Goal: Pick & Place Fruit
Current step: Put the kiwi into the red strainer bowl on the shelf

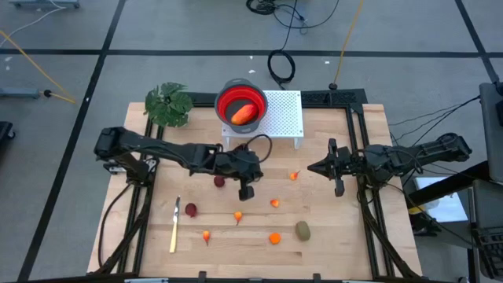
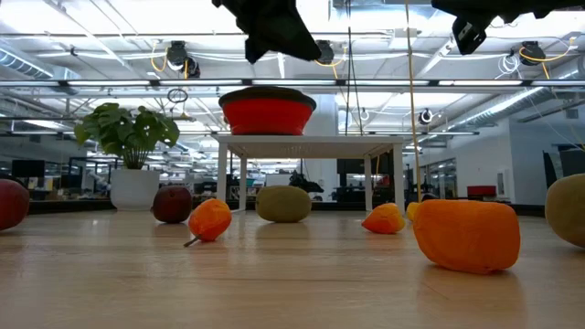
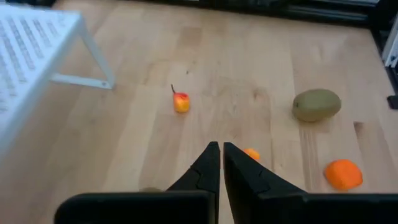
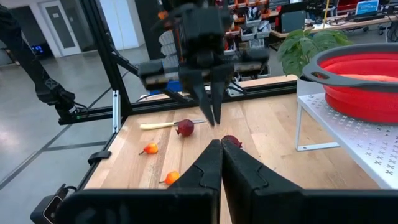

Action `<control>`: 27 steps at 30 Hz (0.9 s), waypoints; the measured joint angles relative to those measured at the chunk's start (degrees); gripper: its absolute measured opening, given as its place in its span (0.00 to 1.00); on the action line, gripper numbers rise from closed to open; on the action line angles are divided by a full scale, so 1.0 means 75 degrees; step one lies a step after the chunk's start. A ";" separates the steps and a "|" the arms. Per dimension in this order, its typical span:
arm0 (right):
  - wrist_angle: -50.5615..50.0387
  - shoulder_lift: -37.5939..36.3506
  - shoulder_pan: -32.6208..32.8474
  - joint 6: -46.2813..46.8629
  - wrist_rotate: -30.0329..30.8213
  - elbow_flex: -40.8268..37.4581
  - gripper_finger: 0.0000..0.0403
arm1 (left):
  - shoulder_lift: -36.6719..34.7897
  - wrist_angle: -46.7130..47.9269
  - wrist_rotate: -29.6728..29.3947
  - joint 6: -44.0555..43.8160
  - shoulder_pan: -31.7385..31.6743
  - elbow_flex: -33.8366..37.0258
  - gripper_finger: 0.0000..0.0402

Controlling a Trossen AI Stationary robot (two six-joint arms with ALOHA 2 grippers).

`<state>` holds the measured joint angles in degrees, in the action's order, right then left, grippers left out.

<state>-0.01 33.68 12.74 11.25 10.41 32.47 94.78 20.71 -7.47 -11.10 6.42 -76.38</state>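
Note:
The red bowl point(image 1: 228, 100) stands on the white perforated stand point(image 1: 284, 118) and holds an elongated red-orange fruit point(image 1: 245, 114). Loose fruit lies on the wooden table: two dark red balls point(image 1: 219, 181) point(image 1: 191, 210), two olive-brown ovals point(image 1: 302, 230), an orange piece point(image 1: 274, 237) and several tiny orange ones point(image 1: 237, 215). My left gripper point(image 1: 246, 191) hangs shut above the table's middle, slanting down, with nothing in it; a tiny orange fruit point(image 3: 251, 154) lies just beyond its tips. My right gripper point(image 1: 314, 167) waits shut and level at the right.
A slim pale-yellow knife point(image 1: 174, 224) lies near the front left. A green leafy plant point(image 1: 169, 104) stands at the far left corner. The stand's legs point(image 3: 99, 62) rise close beyond my left gripper. Bare wood lies between the scattered pieces.

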 joint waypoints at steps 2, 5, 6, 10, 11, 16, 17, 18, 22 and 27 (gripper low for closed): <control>-0.0030 0.0015 0.0001 0.0000 0.0002 0.0001 0.01 | 0.0151 0.0082 0.0009 -0.0125 0.0000 0.0000 0.05; -0.0044 0.0028 0.0000 0.0002 0.0000 0.0003 0.00 | 0.0354 0.0099 0.0015 -0.0305 0.0000 0.0000 0.08; -0.0026 0.0033 0.0001 0.0000 0.0000 0.0003 0.00 | 0.0419 0.0157 0.0015 -0.0369 0.0000 0.0000 0.09; -0.0036 0.0035 0.0001 0.0002 0.0002 0.0003 0.00 | 0.0664 0.0382 -0.0028 -0.0683 0.0000 0.0000 0.15; -0.0029 0.0036 0.0000 0.0001 0.0000 0.0003 0.00 | 0.0734 0.0398 -0.0070 -0.0793 0.0000 0.0000 0.16; -0.0035 0.0036 0.0001 0.0000 0.0000 0.0003 0.00 | 0.1014 0.0658 -0.0555 -0.1558 -0.0009 0.0000 0.25; -0.0035 0.0036 0.0001 0.0000 0.0000 0.0003 0.00 | 0.1045 0.0715 -0.0627 -0.1746 -0.0016 0.0000 0.27; -0.0034 0.0036 0.0001 0.0002 0.0000 0.0003 0.00 | 0.1086 0.0784 -0.0650 -0.1904 -0.0017 0.0000 0.29; -0.0032 0.0036 0.0001 0.0003 0.0000 0.0003 0.00 | 0.1181 0.0874 -0.0671 -0.2235 -0.0017 0.0000 0.38; -0.0033 0.0036 0.0001 0.0002 0.0000 0.0003 0.01 | 0.1183 0.0874 -0.0693 -0.2596 -0.0032 0.0000 0.52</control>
<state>-0.26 33.95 12.75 11.26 10.41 32.49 103.66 27.27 -12.67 -30.57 6.17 -76.38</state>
